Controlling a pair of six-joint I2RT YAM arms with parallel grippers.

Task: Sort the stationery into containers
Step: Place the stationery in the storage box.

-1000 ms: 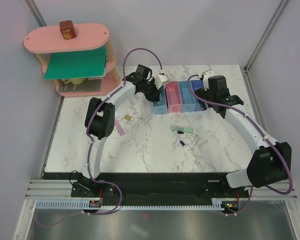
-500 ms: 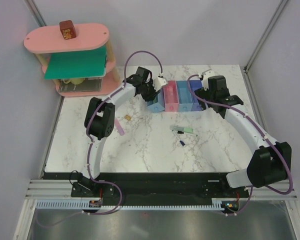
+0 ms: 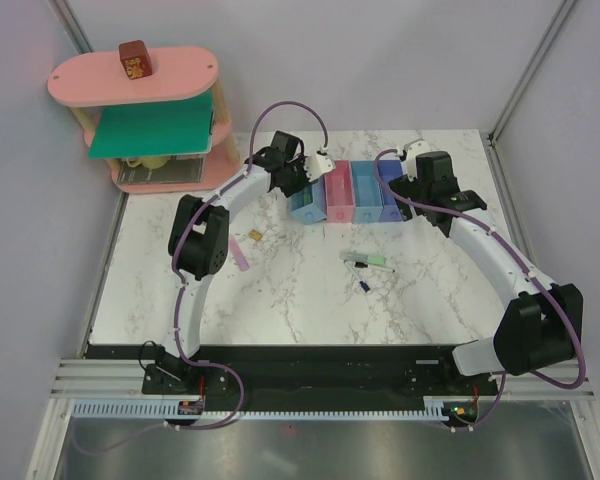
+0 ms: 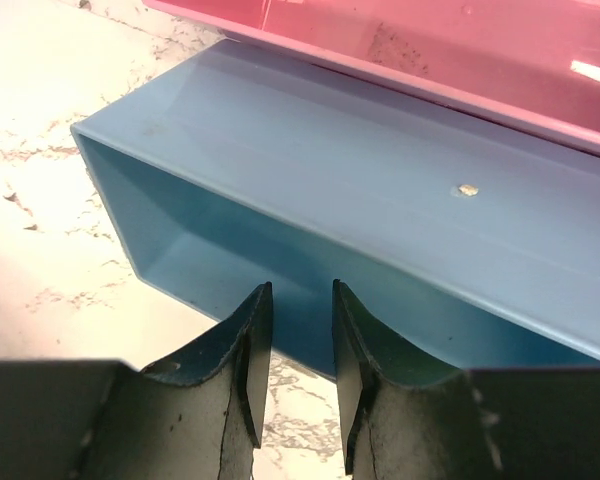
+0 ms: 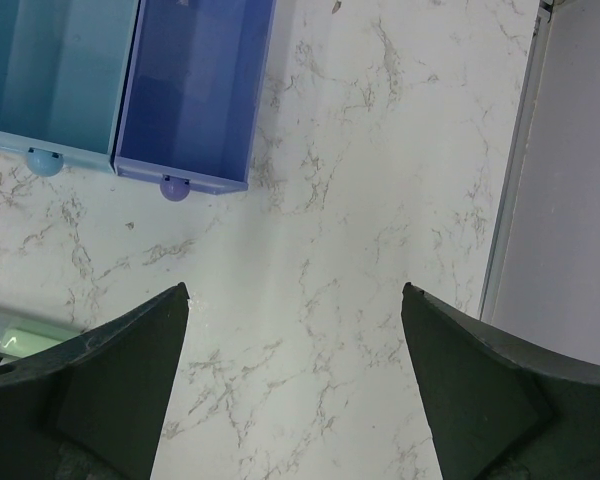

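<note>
Bins of smooth, thin-walled plastic, four narrow rectangular troughs joined side by side, lay on the bench between the two arms' fingers. The left fingers, dark, curved and scuffed, stood nearly together at the near wall of the end light blue bin. Its glossy inside lay straight ahead of them, and the translucent pink bin lay beyond it.

The right fingers were spread wide over bare bench and held nothing. Ahead and to their left sat the darker blue bin and the second light blue bin, each with a small round knob on its near end.

Loose stationery lay on the white, grey-veined marble pattern, nearer the arm bases than either pair of fingers. A flat mint green bar lay with a thin pen alongside it, and a shorter pen lay just behind them. Back from the left fingers, beside that arm's elbow, were a lilac-pink bar and a tiny tan piece.

From above, the left wrist and its purple cable hid the left end of the row. Well off to the left of the left fingers stood a pink oval shelf with a green panel and a brown block on top.
</note>
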